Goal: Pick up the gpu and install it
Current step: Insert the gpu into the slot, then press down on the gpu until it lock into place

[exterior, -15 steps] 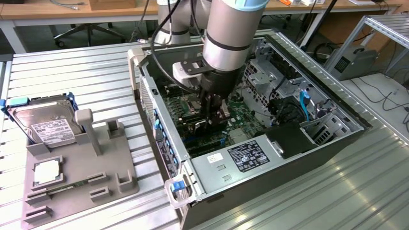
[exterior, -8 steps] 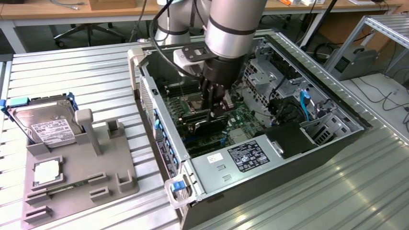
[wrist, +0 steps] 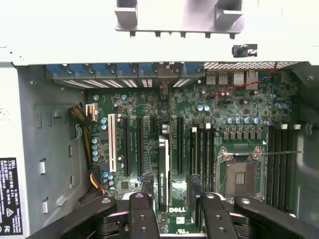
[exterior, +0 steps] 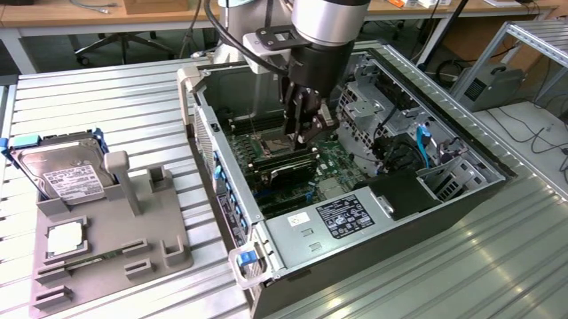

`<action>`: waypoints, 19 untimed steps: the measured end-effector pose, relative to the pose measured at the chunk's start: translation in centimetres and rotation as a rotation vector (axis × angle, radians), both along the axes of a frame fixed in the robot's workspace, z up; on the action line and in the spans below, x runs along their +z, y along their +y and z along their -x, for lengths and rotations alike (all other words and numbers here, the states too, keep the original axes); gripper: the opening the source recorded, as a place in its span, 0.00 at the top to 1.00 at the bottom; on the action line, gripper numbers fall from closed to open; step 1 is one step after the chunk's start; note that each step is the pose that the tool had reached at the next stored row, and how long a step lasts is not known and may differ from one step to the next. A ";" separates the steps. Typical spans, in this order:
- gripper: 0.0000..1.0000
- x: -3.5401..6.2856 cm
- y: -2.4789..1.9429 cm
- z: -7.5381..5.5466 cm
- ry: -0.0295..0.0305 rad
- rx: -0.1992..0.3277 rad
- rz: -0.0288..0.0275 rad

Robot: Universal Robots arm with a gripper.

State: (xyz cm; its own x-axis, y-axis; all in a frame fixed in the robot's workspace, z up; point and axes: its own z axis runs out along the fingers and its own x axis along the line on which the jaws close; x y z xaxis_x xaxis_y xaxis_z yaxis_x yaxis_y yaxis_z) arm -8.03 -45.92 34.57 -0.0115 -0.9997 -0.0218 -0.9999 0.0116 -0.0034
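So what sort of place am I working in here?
Most likely a robotics lab or test bench: an open computer case lies on a ribbed aluminium table, beside a grey parts fixture, with desks and cables behind.

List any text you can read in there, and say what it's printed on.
"DELL": white lettering on the motherboard, between the gripper fingers.
Power supply label: print too small to read.
Hard drive label: too small to read.
Black sticker on the case wall: unreadable.

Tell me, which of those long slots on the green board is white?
The slot nearest the yellow-and-black cables; every other slot is black.
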 end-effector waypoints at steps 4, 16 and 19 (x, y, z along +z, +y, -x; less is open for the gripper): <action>0.60 0.01 0.00 0.0 -0.0001 0.000 -0.0001; 0.67 0.02 0.00 0.0 0.0000 0.000 0.0000; 0.86 0.01 0.00 0.0 0.0000 0.000 0.0000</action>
